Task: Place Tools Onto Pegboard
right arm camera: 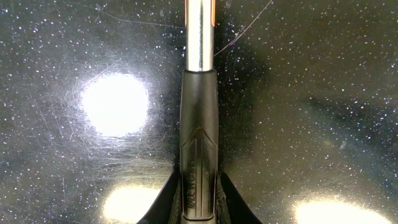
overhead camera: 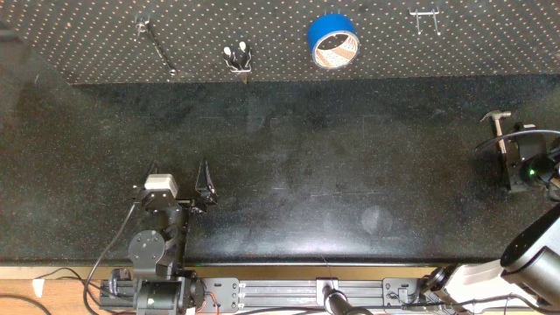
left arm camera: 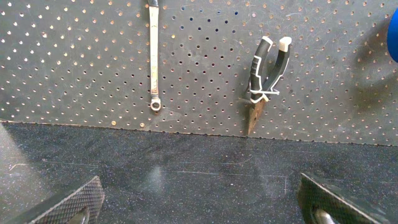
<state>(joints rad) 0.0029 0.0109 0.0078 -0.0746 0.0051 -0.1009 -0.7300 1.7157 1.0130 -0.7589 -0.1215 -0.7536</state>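
The right gripper [right arm camera: 199,210] has its two fingers [right arm camera: 163,209] pressed on the sides of the hammer [right arm camera: 199,124]. They hold the black grip at the end of the handle. The shiny metal part of the handle sticks out past the fingers. The hammer is near the right edge of the table [overhead camera: 350,175], with its head pointing toward the far edge. I cannot tell if the hammer touches the table.

The left gripper [left arm camera: 202,211] has its fingers [left arm camera: 68,202] spread wide apart. Nothing is between them and they touch nothing. This gripper is low, near the front edge of the table on the left side. It faces the pegboard [left arm camera: 74,62].

The pegboard stands along the far edge of the table. A wrench [left arm camera: 153,56] hangs on it, and pliers [left arm camera: 267,68] hang beside the wrench. A blue tape roll [overhead camera: 332,41] hangs farther right. A metal hook [overhead camera: 426,19] is near the right end of the pegboard.
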